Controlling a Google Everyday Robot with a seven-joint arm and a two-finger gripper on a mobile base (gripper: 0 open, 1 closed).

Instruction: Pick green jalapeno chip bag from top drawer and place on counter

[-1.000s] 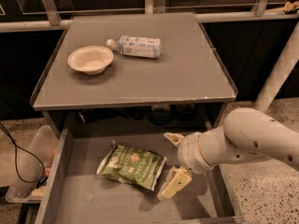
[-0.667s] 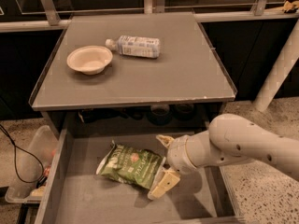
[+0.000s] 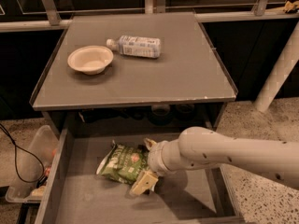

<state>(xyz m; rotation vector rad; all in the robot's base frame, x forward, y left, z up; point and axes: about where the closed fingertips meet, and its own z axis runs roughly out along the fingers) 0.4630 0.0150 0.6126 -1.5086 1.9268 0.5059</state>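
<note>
The green jalapeno chip bag (image 3: 122, 163) lies flat in the open top drawer (image 3: 88, 199), left of its middle. My gripper (image 3: 147, 164) reaches in from the right at the end of the white arm and sits at the bag's right edge, low in the drawer. One pale fingertip (image 3: 149, 143) shows above the bag's right end and the other (image 3: 143, 183) below it, so the fingers are open and straddle that end. The counter (image 3: 187, 73) stands above and behind the drawer.
A pale bowl (image 3: 90, 59) and a clear plastic bottle with a white label (image 3: 135, 46) lie on the counter's back left. A clear plastic bin (image 3: 32, 164) with a black cable stands on the floor left of the drawer. A white post (image 3: 280, 69) rises at right.
My gripper and arm have moved left across the drawer, from beside the bag to straddling its right end. The bag has not moved.
</note>
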